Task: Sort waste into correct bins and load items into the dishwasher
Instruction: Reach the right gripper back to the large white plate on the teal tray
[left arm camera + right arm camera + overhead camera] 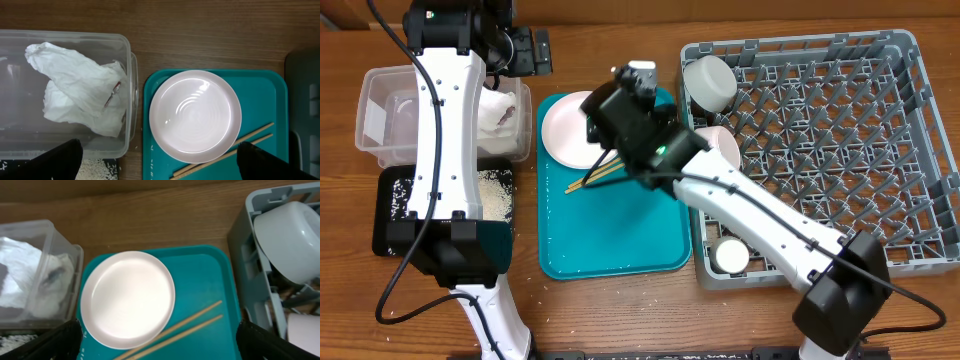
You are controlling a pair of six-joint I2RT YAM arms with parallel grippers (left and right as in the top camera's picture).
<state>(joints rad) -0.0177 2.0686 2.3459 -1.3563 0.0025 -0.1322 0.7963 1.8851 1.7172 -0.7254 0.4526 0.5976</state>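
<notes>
Even, bright light from overhead, soft shadows. Glare rings on plate [195,116] in my left wrist view; my right view slightly soft.

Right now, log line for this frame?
left gripper open; right gripper open over plate; plate, chopsticks on teal tray; napkin in clear tub; bowl in rack

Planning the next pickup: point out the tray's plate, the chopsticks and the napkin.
plate [127,297], right wrist view, its centre.
chopsticks [195,315], right wrist view, upper stick.
napkin [75,85], left wrist view, middle fold.
</notes>
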